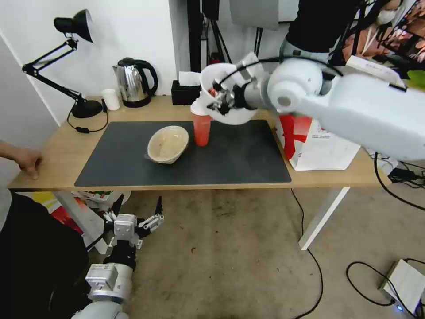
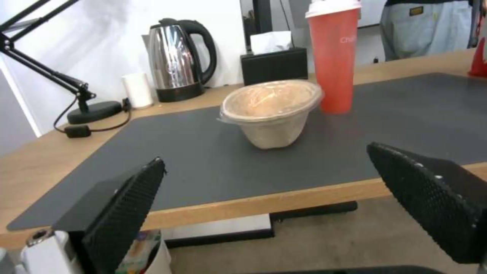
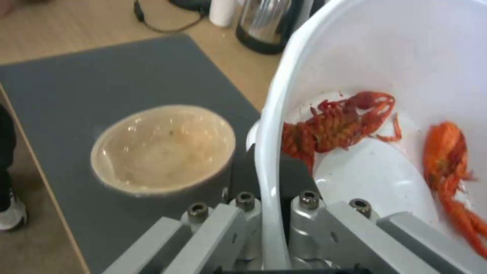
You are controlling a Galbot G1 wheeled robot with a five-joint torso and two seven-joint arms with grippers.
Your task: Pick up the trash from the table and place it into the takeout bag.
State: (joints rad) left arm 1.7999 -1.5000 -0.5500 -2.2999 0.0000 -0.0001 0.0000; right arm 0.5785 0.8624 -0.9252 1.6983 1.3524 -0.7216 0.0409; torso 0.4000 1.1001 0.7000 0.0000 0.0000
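Right wrist view: your right claw (image 3: 271, 228) pinches the rim of the white bowl (image 3: 406, 57) between its fingers, carrying it tilted in the air above the worktop (image 1: 57, 155), near the red cup (image 1: 202, 128). A rim pinch looks like the sensible hold for a wide, thin-walled bowl, though the tilt leaves its load free to slide. Inside lie red crayfish shells (image 3: 340, 123), lying apart on either side of the bottom.

Below, the beige paper bowl (image 1: 168, 144) sits on the dark grey mat (image 1: 239, 159), leaning slightly, with only a pale film showing inside it. The cup stands upright just beside it, white lid on, so what it holds cannot be told.

The takeout bag (image 1: 318, 146) waits at the right end of the worktop, largely hidden behind your right arm; its mouth cannot be seen. By this reading, one of three pieces is lifted and none is bagged yet.

Your left claw (image 1: 135, 212) hangs low in front of the worktop's edge, spread wide and holding nothing. Kettle (image 1: 135, 82), tissue box (image 1: 186, 91) and desk lamp (image 1: 75, 66) line the back edge.
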